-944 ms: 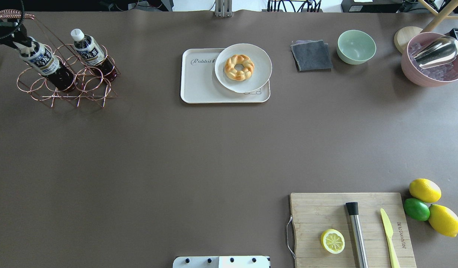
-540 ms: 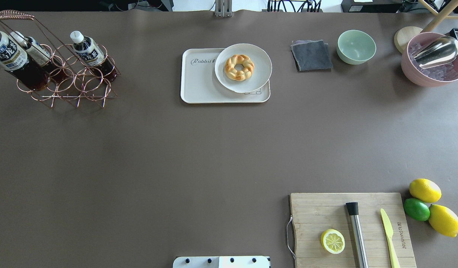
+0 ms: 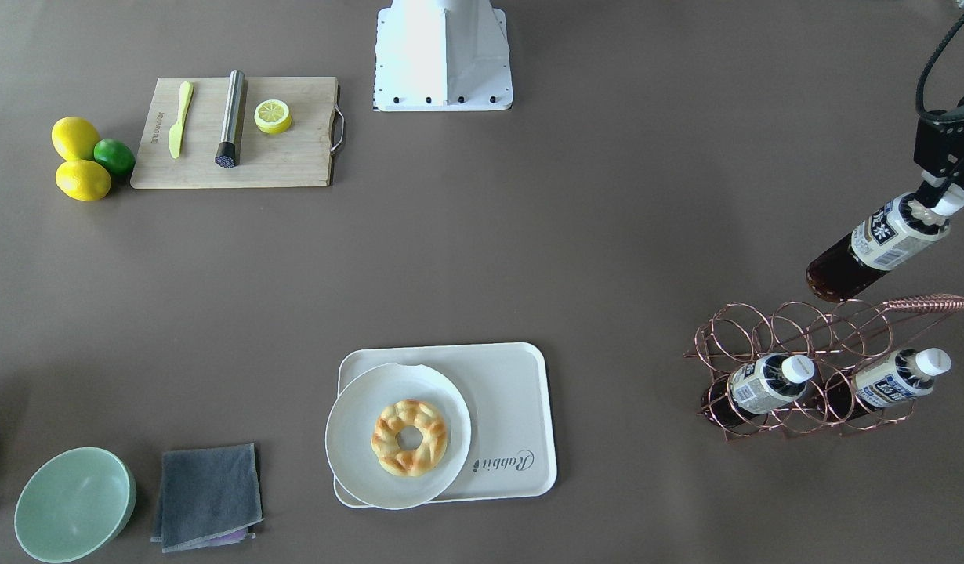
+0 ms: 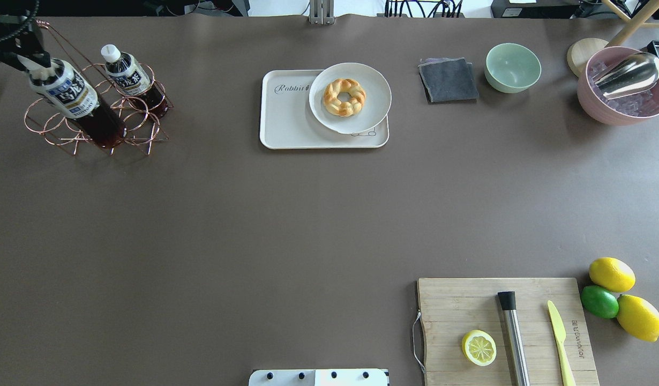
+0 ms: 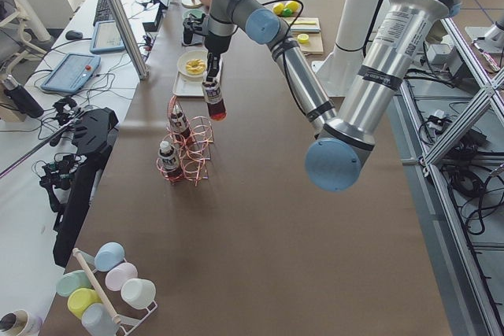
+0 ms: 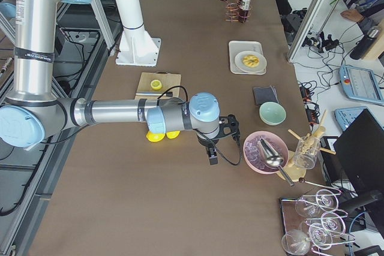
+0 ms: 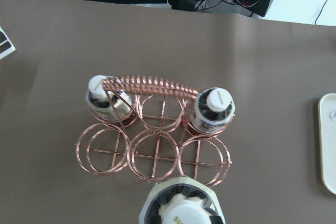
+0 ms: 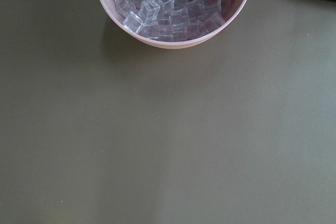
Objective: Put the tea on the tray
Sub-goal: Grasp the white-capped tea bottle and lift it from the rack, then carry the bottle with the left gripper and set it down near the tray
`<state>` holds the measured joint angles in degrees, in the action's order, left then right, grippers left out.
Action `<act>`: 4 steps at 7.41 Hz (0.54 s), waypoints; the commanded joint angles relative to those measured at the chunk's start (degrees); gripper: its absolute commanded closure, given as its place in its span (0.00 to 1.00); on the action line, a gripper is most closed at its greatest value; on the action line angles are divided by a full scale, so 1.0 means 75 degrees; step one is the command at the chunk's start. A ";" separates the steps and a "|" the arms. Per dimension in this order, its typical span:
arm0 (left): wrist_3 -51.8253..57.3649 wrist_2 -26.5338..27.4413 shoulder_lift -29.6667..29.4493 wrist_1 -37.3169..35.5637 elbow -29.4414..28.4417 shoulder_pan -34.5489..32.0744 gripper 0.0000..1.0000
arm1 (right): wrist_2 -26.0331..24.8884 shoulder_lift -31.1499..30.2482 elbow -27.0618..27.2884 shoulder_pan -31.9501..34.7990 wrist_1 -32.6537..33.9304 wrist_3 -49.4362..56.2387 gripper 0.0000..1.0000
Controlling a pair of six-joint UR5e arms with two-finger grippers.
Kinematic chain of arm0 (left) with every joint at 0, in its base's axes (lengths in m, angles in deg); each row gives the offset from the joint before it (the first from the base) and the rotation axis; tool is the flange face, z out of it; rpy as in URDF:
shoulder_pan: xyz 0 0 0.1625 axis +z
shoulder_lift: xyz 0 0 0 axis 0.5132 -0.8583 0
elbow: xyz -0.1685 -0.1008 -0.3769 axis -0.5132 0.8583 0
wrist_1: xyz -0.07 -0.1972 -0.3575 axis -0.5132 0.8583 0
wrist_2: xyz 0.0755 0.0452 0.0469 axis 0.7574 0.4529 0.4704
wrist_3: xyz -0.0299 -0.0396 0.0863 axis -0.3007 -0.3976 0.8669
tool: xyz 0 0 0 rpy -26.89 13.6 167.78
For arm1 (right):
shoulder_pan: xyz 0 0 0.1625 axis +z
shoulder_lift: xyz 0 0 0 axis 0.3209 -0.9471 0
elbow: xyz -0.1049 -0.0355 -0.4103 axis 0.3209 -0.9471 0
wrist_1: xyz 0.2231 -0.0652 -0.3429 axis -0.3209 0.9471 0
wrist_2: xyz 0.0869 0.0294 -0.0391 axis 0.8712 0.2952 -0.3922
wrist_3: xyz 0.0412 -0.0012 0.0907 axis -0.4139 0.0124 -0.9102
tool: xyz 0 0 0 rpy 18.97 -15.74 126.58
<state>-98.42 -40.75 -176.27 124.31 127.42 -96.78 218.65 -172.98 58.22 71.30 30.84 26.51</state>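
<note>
Three clear plastic bottles of dark tea (image 3: 882,241); two whole yellow lemons (image 3: 75,138); one green lime (image 3: 114,157); one cream rectangular plastic tray (image 3: 507,403).

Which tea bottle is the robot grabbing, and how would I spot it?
Find the copper wire bottle rack near the table's corner on the robot's left. Two tea bottles sit down in its rings. The third bottle is the only one up in the air, out of the rack, with the left claw gripping its top.
</note>
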 commanded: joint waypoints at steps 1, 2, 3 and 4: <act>-0.1743 0.0838 -0.1511 -0.0432 -0.0092 0.2051 1.00 | -0.0003 0.0000 -0.0008 -0.0038 0.0001 -0.0011 0.00; -0.2353 0.2052 -0.2282 -0.0444 -0.0580 0.3116 1.00 | 0.0009 0.0000 -0.0019 -0.0050 0.0012 -0.0011 0.00; -0.2463 0.2679 -0.2731 -0.0444 -0.1049 0.3787 1.00 | 0.0009 -0.0012 -0.0020 -0.0050 0.0012 0.0000 0.00; -0.2476 0.2987 -0.2805 -0.0444 -0.1112 0.4165 1.00 | 0.0009 -0.0024 -0.0020 -0.0050 0.0012 0.0000 0.00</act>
<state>-115.03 -25.15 -193.49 121.06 122.10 -73.02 218.69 -173.03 58.11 70.97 30.91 26.47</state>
